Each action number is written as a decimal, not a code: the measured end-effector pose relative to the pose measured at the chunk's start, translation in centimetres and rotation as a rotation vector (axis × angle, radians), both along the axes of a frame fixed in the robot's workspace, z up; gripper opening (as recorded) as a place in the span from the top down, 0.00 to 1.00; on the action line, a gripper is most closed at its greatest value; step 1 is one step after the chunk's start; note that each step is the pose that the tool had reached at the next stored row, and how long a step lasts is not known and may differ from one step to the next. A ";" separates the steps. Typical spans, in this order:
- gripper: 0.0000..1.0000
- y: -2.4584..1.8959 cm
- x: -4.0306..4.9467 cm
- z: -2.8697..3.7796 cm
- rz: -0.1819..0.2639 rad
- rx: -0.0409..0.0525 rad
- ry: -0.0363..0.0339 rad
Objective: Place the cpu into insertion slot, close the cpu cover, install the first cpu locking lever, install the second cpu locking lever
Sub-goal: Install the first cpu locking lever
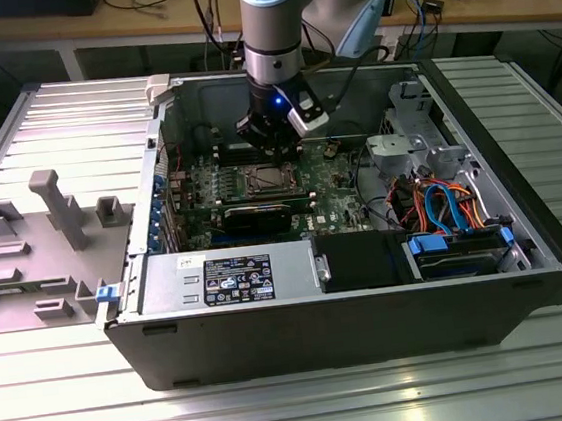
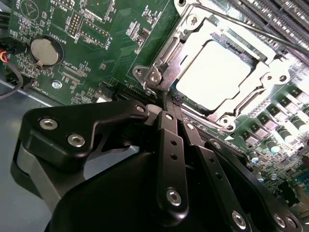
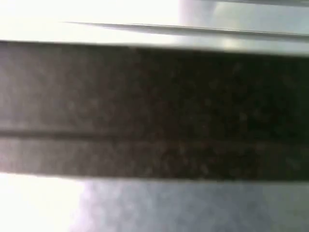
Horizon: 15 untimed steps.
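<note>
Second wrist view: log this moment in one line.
silver square cpu: seated in socket | silver frame cover: down | gripper: shut, at socket corner

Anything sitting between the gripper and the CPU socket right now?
Nothing visible. In the second wrist view the black gripper has its fingers together at the corner of the silver sheet-metal cpu cover, which lies down over the pale square cpu. Green motherboard with memory slots and other components lies around it.

Glare whitens the cpu (image 2: 212, 72) in the second wrist view; first wrist view blurred.
</note>
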State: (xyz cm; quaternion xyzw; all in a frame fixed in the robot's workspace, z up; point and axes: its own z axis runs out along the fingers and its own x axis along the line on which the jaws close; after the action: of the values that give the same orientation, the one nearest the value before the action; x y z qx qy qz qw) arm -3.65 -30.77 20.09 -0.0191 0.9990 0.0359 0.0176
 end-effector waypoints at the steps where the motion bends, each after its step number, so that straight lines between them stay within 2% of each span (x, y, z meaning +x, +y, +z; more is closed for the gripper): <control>1: 0.89 0.00 0.00 0.00 0.000 0.0085 0.0001; 3: 0.89 0.01 0.00 0.01 0.000 0.0145 0.0001; 6: 0.89 0.00 0.00 0.66 0.000 0.0141 0.0003; 8: 0.89 0.00 0.00 0.80 0.000 0.0144 0.0002; 12: 0.89 -0.56 0.00 0.79 0.000 0.0142 0.0003; 15: 0.89 -0.59 0.00 0.79 0.000 0.0142 0.0003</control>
State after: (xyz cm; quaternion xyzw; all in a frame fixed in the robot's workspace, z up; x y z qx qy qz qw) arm -3.65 -31.36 20.88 -0.0189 0.9987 0.0430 0.0175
